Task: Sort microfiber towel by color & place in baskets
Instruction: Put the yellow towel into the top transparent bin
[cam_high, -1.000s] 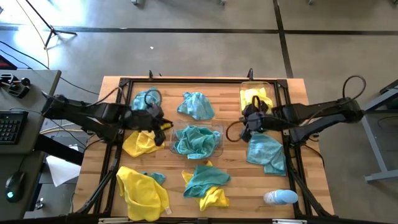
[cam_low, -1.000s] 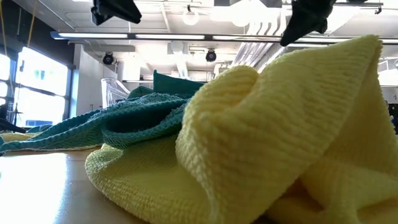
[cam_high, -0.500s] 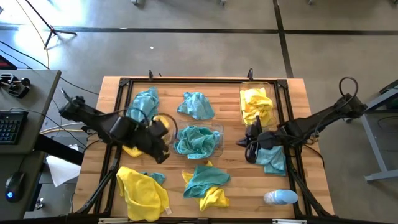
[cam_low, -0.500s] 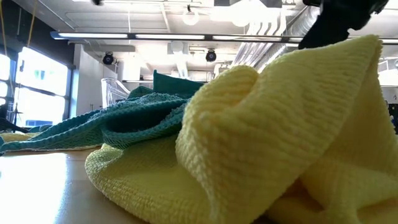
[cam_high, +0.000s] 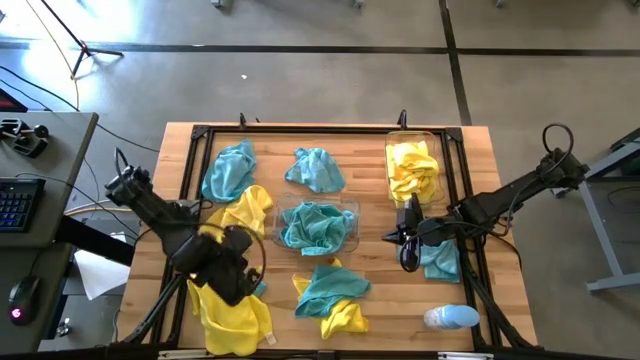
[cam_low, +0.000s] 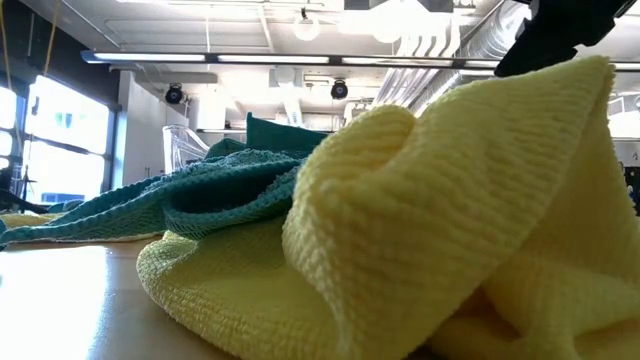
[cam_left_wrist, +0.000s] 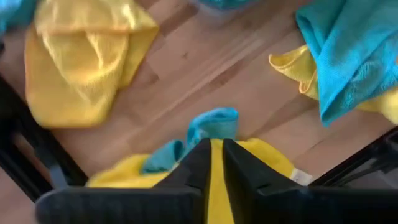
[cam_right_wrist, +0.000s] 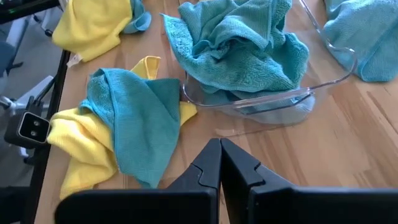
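pale bottle (cam_high: 449, 318) lying on wooden table (cam_high: 375, 160), keyboard (cam_high: 14, 204)

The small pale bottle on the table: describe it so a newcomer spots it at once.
Start from the wooden table in the high view and go to its near right corner, on the right arm's side. There, just below the teal towel by the right gripper, lies the bottle on its side. It is the only hard, pale blue-and-white item among soft yellow and teal cloths.

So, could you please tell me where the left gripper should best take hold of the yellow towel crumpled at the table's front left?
Probably from straight above, pinching a raised fold of the yellow towel near its middle. It lies loosely bunched, so ridges stand up to grip, and that keeps clear of the small teal towel at its edge. The left gripper hangs just above it.
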